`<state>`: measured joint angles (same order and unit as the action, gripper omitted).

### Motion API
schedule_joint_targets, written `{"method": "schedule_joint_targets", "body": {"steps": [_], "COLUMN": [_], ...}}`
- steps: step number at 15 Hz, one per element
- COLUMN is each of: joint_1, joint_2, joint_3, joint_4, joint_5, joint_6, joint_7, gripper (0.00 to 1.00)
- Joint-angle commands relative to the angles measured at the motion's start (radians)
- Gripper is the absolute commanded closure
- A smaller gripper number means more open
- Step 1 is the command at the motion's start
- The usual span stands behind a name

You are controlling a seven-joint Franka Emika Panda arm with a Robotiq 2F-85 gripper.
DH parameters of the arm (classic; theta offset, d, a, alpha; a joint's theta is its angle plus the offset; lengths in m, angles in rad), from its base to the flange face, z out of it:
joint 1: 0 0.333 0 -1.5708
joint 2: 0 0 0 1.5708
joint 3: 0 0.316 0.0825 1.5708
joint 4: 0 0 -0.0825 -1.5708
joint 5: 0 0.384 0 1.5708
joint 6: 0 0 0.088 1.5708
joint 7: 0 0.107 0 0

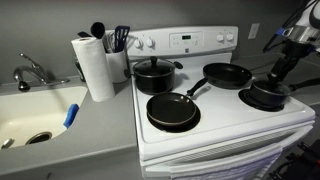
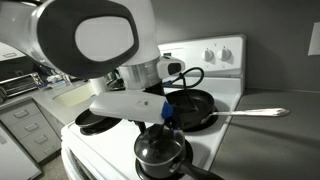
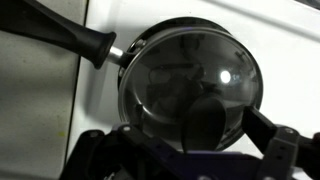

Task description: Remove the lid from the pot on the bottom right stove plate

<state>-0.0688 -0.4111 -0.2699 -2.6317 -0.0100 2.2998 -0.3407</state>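
A small black pot (image 1: 266, 97) with a glass lid (image 3: 190, 85) stands on the front right stove plate. It also shows in an exterior view (image 2: 160, 152). In the wrist view its long black handle (image 3: 75, 38) points to the upper left. The lid's dark knob (image 3: 205, 120) sits in the middle of the glass. My gripper (image 3: 190, 150) hangs just above the lid, open, with one finger on each side of the knob and not touching it. It also shows in both exterior views (image 1: 275, 75) (image 2: 165, 120).
A black frying pan (image 1: 172, 111) is at the front left, another frying pan (image 1: 228, 73) at the back right, and a lidded black pot (image 1: 153, 72) at the back left. A paper towel roll (image 1: 96, 66), a utensil holder (image 1: 118, 50) and a sink (image 1: 35, 115) are beside the stove.
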Motion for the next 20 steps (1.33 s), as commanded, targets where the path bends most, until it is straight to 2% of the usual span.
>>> {"method": "schedule_joint_targets", "body": {"steps": [1,5,6,10,11,15,16,20], "joint_1": [-0.022,-0.025,-0.027,-0.030,-0.027,-0.024,-0.025,-0.025], "joint_2": [0.017,0.016,0.015,0.012,0.012,0.001,0.000,-0.008], "joint_3": [0.023,0.034,0.036,0.044,0.043,0.051,0.054,0.058], "joint_4": [-0.026,-0.027,-0.026,-0.022,-0.022,-0.023,-0.022,-0.020], "joint_5": [-0.007,-0.020,-0.025,-0.052,-0.051,-0.052,-0.054,-0.061], "joint_6": [0.037,0.050,0.053,0.063,0.066,0.073,0.067,0.050], "joint_7": [0.011,0.025,0.028,0.044,0.047,0.056,0.058,0.056], "gripper": [0.00,0.02,0.16,0.36,0.54,0.82,0.85,0.85]}}
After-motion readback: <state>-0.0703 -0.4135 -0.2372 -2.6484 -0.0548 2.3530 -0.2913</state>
